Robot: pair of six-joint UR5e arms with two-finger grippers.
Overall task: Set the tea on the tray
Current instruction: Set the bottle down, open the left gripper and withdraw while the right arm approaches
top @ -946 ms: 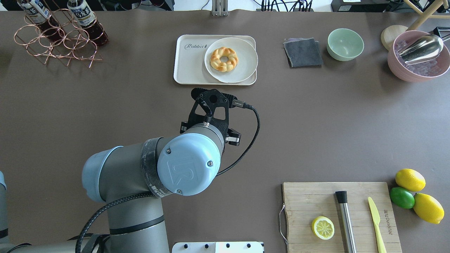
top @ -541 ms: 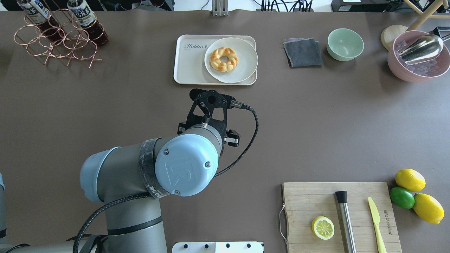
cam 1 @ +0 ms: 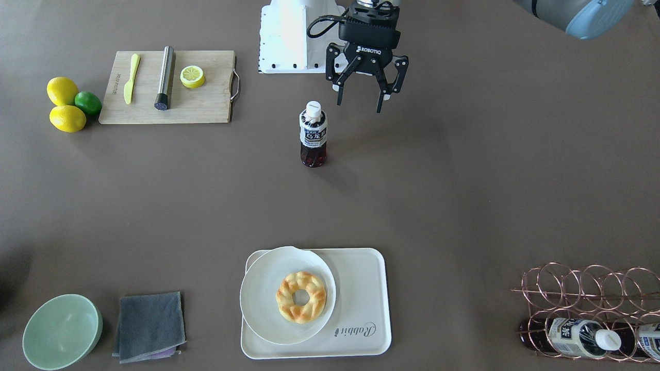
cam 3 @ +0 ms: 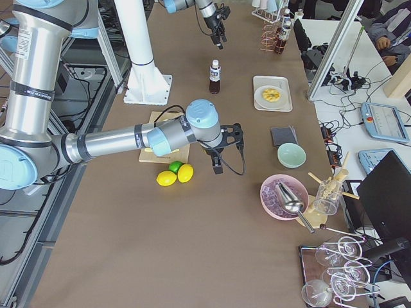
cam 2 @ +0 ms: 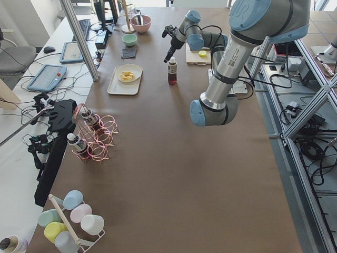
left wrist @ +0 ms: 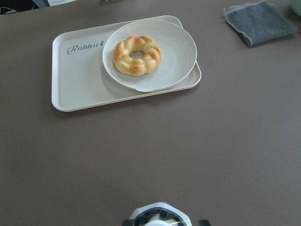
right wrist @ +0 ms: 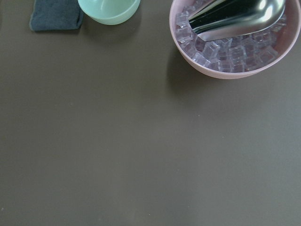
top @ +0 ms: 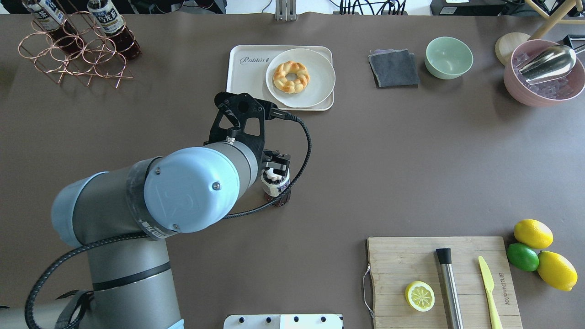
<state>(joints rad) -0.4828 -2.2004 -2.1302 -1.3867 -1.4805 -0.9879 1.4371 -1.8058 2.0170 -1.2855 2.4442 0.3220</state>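
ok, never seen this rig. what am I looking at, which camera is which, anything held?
Two robot arms at a brown table, each ending in two fingers. Views: one facing the robot, one from above behind it, one from each table end, one on each wrist. The left gripper has its fingers apart and empty; the tea stands upright on the table near it. The tray carries a plate with a ring pastry. Also: wooden board, wire rack, green bowl. The right gripper: open and empty.
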